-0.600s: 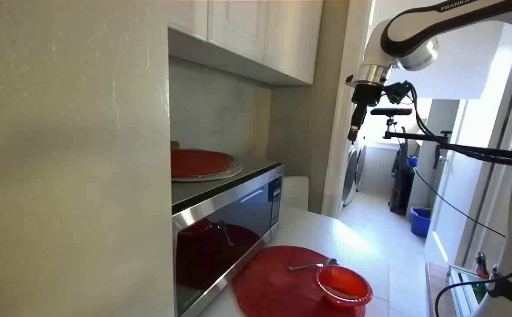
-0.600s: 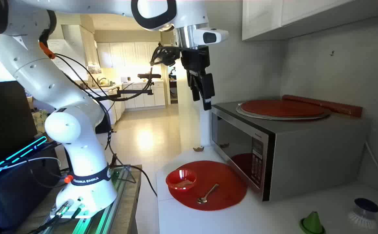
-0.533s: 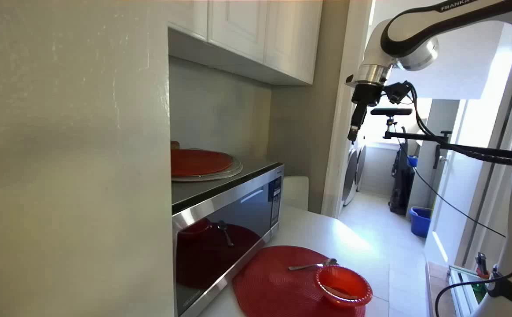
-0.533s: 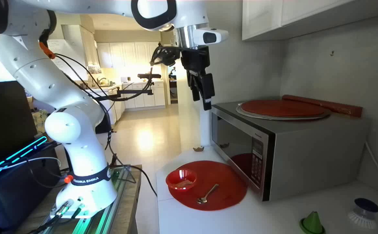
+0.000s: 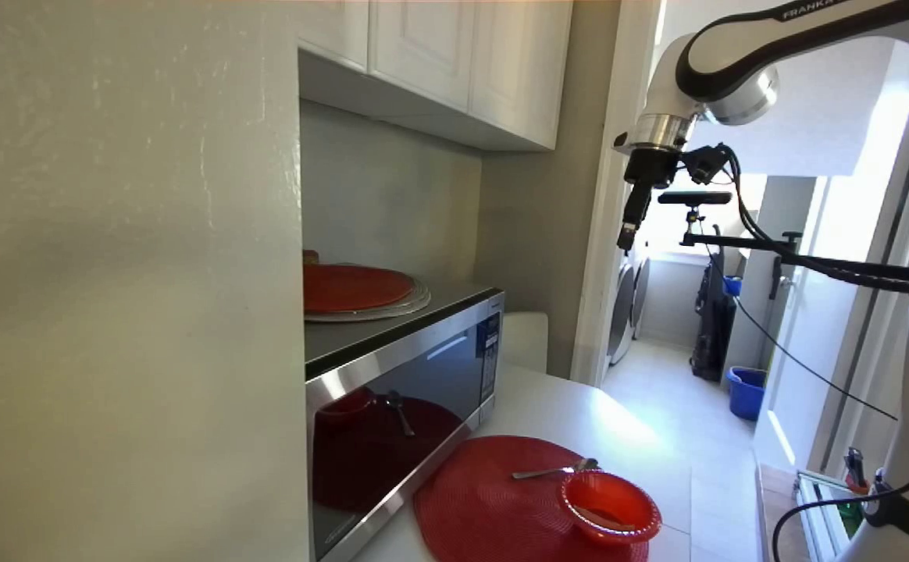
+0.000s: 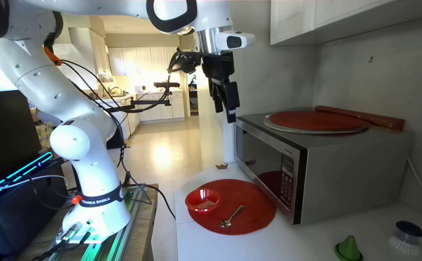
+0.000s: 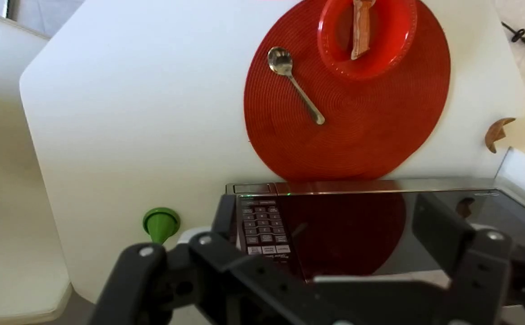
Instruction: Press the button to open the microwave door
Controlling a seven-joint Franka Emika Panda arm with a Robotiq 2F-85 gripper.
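Note:
The silver microwave (image 6: pixel 356 177) stands on the white counter. Its dark glass door (image 5: pixel 400 437) is shut, and the door also shows in an exterior view (image 6: pixel 260 159) and in the wrist view (image 7: pixel 343 234). The keypad (image 7: pixel 263 223) is beside the door. A rectangular button (image 7: pixel 252 188) sits at the bottom end of the keypad strip. My gripper (image 6: pixel 225 114) is open and empty, pointing down, in front of and above the microwave, apart from it. In the wrist view the fingers (image 7: pixel 328 216) are wide apart, with keypad and door seen between them.
A red placemat (image 6: pixel 247 214) lies before the microwave with a red bowl (image 6: pixel 202 200) and a spoon (image 6: pixel 231 216). Round mats (image 6: pixel 316 120) lie on the microwave. A green cone (image 6: pixel 348 248) and a brush (image 6: pixel 406 237) stand beside it. Cabinets (image 5: pixel 431 58) hang above.

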